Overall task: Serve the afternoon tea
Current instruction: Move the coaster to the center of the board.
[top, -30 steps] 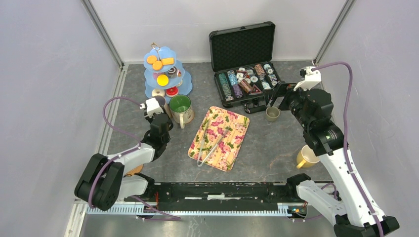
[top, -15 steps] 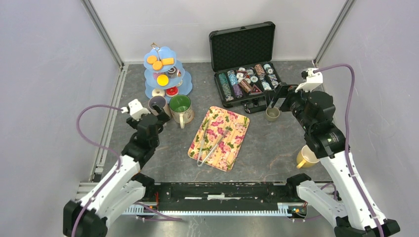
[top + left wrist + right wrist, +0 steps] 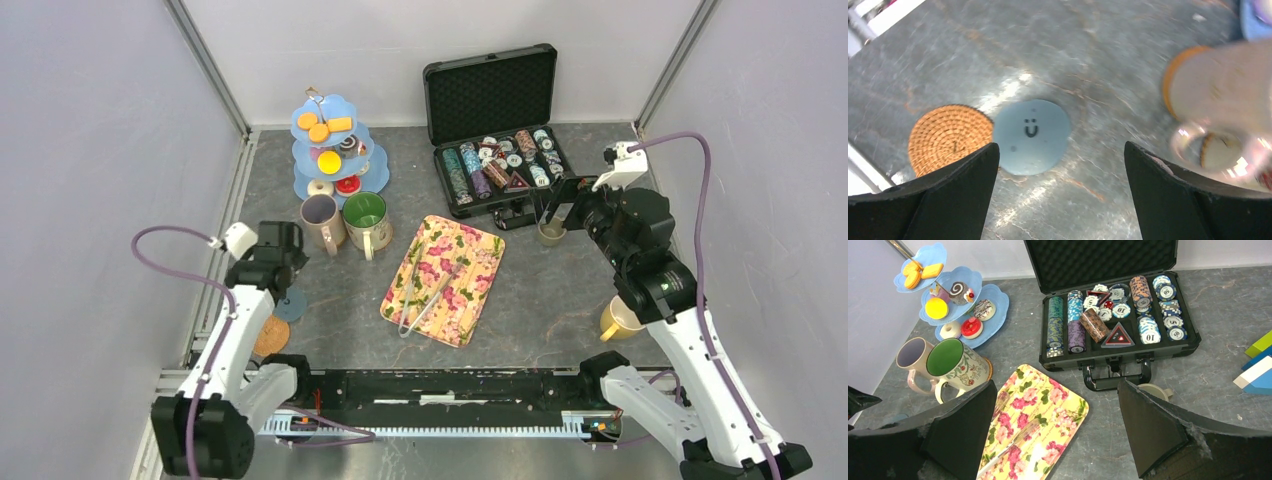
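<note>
**Tea only partly served**

We judge the serving about half done. The lilac mug (image 3: 320, 221) and green-lined mug (image 3: 365, 221) stand together near the tiered stand (image 3: 1000, 302), but the cakes (image 3: 957, 290) sit on the stand, the floral tray (image 3: 470, 250) carries only tongs (image 3: 425, 285), and the yellow mug (image 3: 620, 320) waits well apart. The left arm (image 3: 235, 330) bends low, the left tool (image 3: 1060, 146) wide and empty above the blue disc (image 3: 1032, 136) beside the woven coaster (image 3: 950, 137). The right tool (image 3: 1055, 385), also wide, hovers near the small cup (image 3: 551, 232).

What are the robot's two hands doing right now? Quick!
Left hand: open, holding nothing.
Right hand: open, holding nothing.
</note>
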Motion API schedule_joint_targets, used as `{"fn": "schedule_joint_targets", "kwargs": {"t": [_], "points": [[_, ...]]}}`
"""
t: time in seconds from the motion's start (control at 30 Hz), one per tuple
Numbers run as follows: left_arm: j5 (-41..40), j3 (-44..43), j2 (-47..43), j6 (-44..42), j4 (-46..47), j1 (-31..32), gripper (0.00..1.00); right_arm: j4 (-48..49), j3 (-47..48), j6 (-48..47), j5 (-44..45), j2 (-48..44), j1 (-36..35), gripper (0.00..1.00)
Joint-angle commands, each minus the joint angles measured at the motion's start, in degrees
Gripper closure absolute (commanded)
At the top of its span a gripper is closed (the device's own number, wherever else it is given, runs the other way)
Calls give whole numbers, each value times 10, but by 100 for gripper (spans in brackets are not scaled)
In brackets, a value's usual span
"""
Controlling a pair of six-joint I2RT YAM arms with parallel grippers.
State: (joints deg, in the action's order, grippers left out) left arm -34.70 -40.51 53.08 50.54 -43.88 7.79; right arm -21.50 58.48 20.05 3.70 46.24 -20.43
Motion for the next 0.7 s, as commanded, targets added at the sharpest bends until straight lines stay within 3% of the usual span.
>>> {"fn": "schedule_joint_targets", "kwargs": {"t": [0.0, 0.17, 0.43, 0.57, 0.67], "points": [[99, 15, 9, 49, -10, -139, 0, 14, -1, -8, 6, -10, -8, 2], [121, 65, 0, 75, 41, -236, 5, 13, -2, -14, 17, -12, -18, 2], [163, 114, 59, 138, 95, -246, 10, 13, -4, -23, 33, -16, -34, 2], [247, 139, 80, 151, 142, -242, 27, 16, -11, -28, 46, -23, -40, 2], [278, 159, 83, 188, 159, -217, 32, 20, -17, -31, 55, -26, -44, 2]]}}
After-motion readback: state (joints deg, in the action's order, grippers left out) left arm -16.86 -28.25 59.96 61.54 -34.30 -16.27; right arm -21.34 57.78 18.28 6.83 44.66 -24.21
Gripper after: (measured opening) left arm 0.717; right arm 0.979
